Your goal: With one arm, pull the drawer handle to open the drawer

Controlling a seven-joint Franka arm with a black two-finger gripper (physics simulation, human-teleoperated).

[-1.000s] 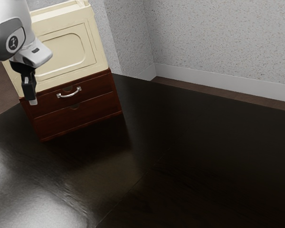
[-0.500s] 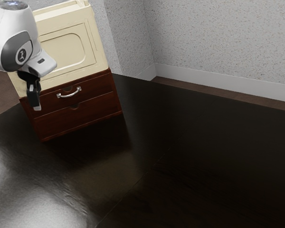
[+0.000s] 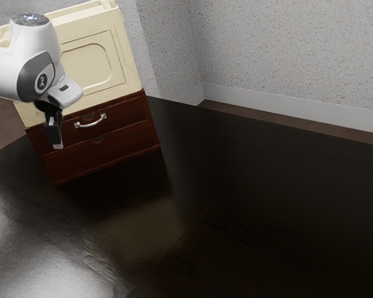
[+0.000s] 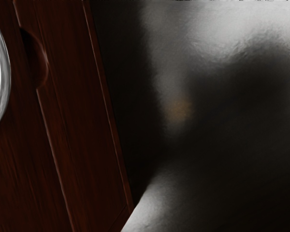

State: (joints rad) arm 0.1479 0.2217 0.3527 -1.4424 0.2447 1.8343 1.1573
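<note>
1. Toward 4 o'clock in the exterior view, the hand (image 3: 58,143) has shifted since half a second ago; whether it is open or closed, I cannot tell.
2. Silver handle (image 4: 5,72) at its 2 o'clock, on the upper drawer (image 3: 124,113), which looks shut; the hand stands apart, probably leaving room to come round the bar.
3. Dark bench (image 3: 267,205) under the red-brown chest (image 3: 109,151), likely steadying it against the pull.
4. Cream cabinet (image 3: 87,68) at the chest's 12 o'clock; speckled wall (image 3: 267,49) beyond, toward 2.

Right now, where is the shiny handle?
The shiny handle is on the upper red-brown drawer, just toward the exterior view's right from the black pincer.
</note>
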